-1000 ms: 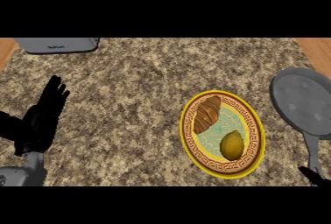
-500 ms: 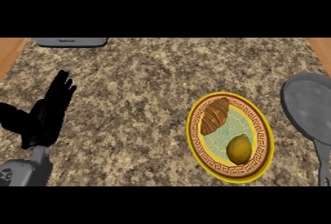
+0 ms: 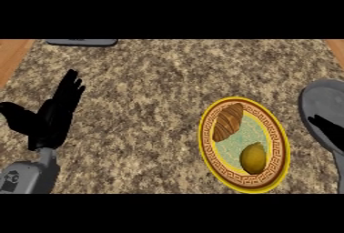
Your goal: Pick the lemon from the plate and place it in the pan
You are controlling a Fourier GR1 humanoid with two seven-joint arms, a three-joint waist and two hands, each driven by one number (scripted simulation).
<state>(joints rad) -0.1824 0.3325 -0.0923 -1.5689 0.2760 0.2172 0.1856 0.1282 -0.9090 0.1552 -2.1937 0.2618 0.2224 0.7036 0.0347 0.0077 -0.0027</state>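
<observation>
A yellow lemon point(image 3: 252, 157) lies on the near part of a round plate point(image 3: 275, 141) with a gold patterned rim, at the counter's right. A brown croissant point(image 3: 228, 122) lies on the same plate, farther back. The grey pan point(image 3: 322, 105) sits at the right edge, partly cut off. Over the pan's near side, only dark fingers of my right hand point(image 3: 329, 131) show at the right edge, clear of the lemon. My left hand point(image 3: 53, 116) stays open at the left, fingers up, resting.
A grey object point(image 3: 82, 42) pokes in at the counter's far left edge. Wooden strips point(image 3: 12, 52) border the speckled stone counter at the far corners.
The view has shifted, so the plate and pan sit farther right and lower. My right hand's fingers have come into view over the pan. The left hand holds its pose.
</observation>
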